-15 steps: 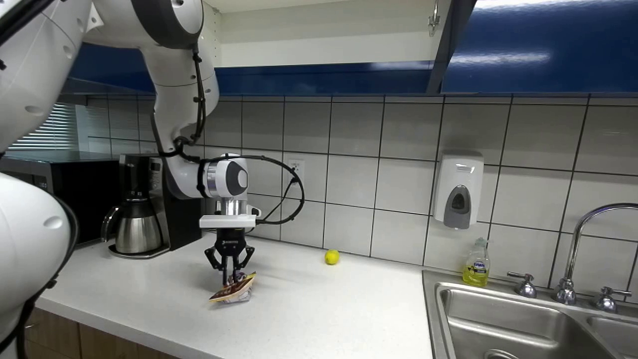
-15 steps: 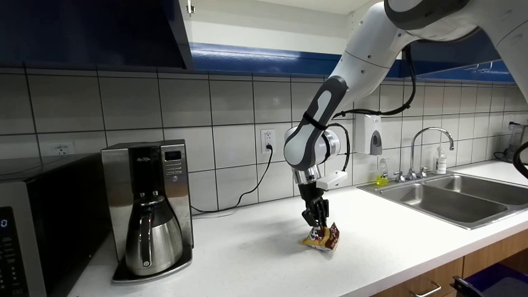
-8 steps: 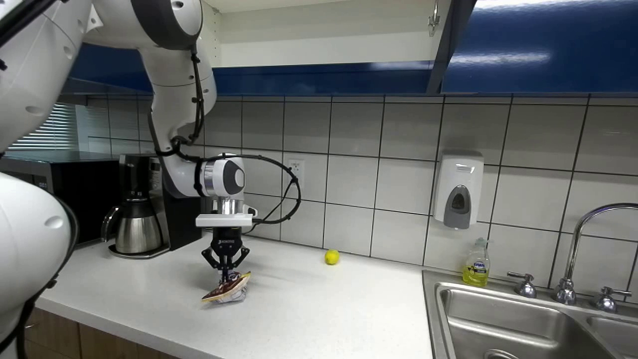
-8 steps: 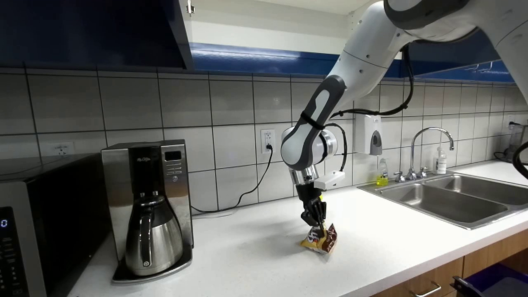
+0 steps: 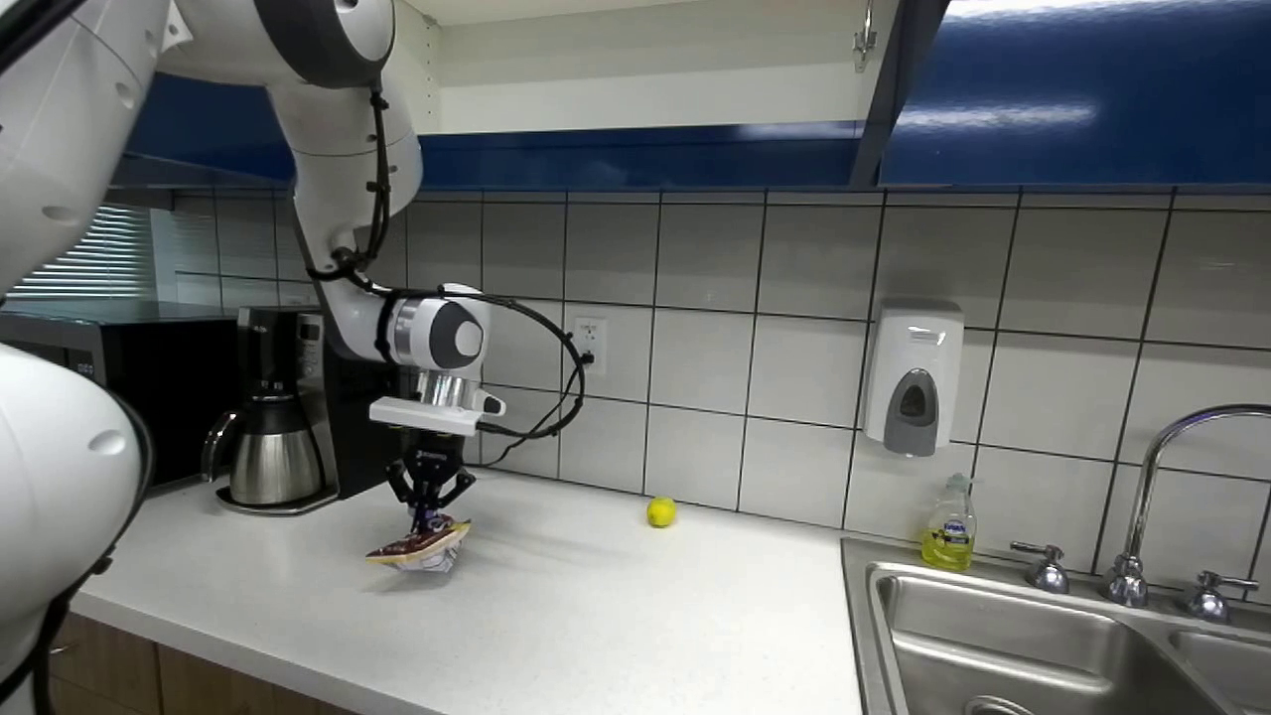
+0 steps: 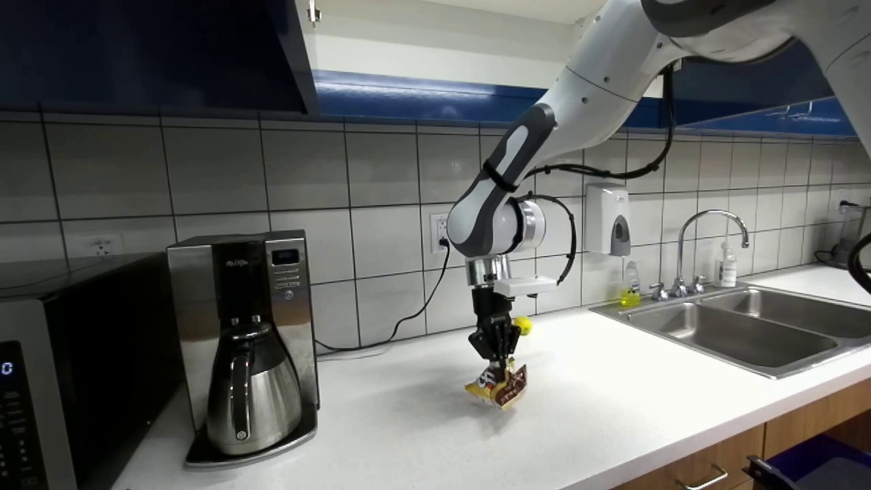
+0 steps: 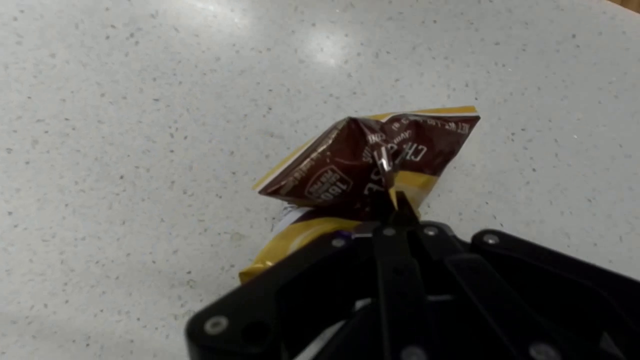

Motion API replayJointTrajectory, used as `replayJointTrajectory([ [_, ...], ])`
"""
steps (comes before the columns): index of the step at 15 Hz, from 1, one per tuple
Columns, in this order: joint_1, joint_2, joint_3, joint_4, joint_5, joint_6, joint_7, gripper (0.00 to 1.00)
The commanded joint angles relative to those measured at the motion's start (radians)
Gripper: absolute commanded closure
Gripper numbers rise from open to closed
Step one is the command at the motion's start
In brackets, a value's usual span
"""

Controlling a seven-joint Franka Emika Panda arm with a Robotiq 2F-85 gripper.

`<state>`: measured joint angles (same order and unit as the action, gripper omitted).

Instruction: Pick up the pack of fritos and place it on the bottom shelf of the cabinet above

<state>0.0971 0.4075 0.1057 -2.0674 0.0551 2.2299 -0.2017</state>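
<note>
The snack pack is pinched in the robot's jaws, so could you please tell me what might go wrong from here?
The jaws grip a crumpled fold of the snack pack, as the wrist view shows, so it might slip or tear on the way up. Its ends splay out from the jaws, so one could catch on the blue cabinet edge, which sits well above the pack in both exterior views.

The premises are identified as a kitchen. In both exterior views, a steel sink point(image 6: 731, 337) and faucet point(image 6: 680, 262) are fitted into a white counter point(image 6: 408, 429) on the right; a coffee maker point(image 6: 239, 289) and a microwave point(image 6: 102, 354) are stationed on the left. A blue cabinet point(image 6: 435, 95) is mounted above the tiled wall point(image 6: 306, 163).
</note>
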Motion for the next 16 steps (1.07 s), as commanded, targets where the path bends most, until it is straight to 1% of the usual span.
replayJointTrajectory([
  [1, -0.009, -0.058, 0.02, -0.005, 0.071, -0.029, 0.072, 1.0],
  [3, -0.001, -0.083, 0.015, -0.015, 0.079, -0.027, 0.104, 1.0],
  [9, 0.022, -0.18, 0.007, -0.064, 0.048, -0.046, 0.194, 1.0],
  [16, 0.046, -0.322, 0.014, -0.195, 0.049, -0.051, 0.267, 1.0],
])
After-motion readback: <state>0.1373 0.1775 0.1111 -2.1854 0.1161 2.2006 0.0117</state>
